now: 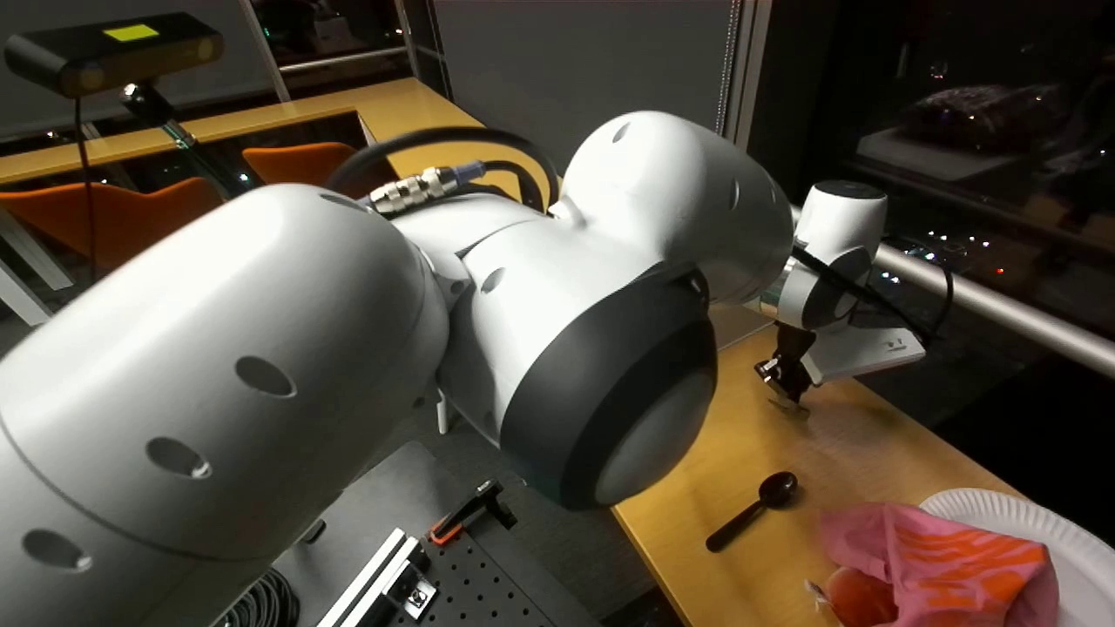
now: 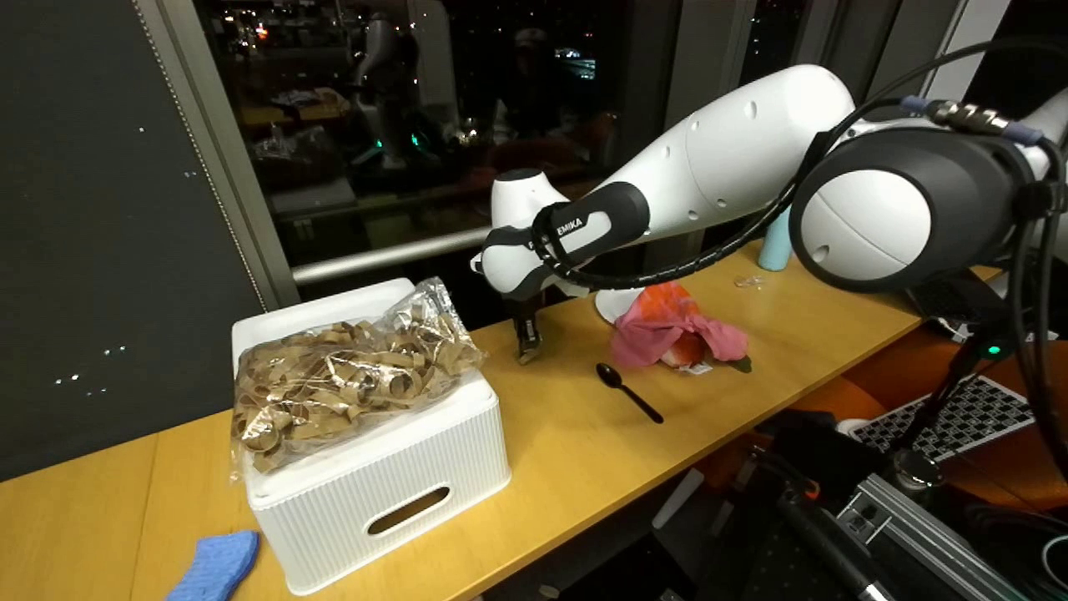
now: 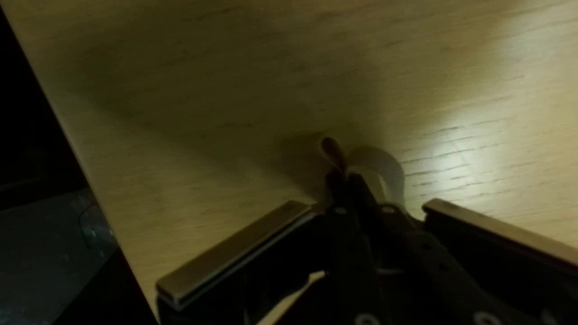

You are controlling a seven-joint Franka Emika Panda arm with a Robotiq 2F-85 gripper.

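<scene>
In the wrist view my gripper (image 3: 344,178) comes in from the bottom, its dark fingers brought together. A thin curled strip (image 3: 377,163), perhaps cardboard or paper, is pinched between the fingertips. One pale loop of it bulges out to the right, and a small darker fold pokes up to the left. Just below lies the wooden table (image 3: 216,113), close under the tips. In both exterior views the gripper (image 2: 527,344) points down near the window side of the table, with a bit of the strip (image 1: 791,406) showing at its tip. Whether the strip touches the table I cannot tell.
A black spoon (image 2: 627,391) and a pink and orange cloth (image 2: 667,325) over a reddish object lie nearby, with a white plate (image 1: 1084,540). Beside the gripper stands a white box (image 2: 392,501) bearing a bag of brown curls (image 2: 350,380). A blue cloth (image 2: 219,563) lies beyond.
</scene>
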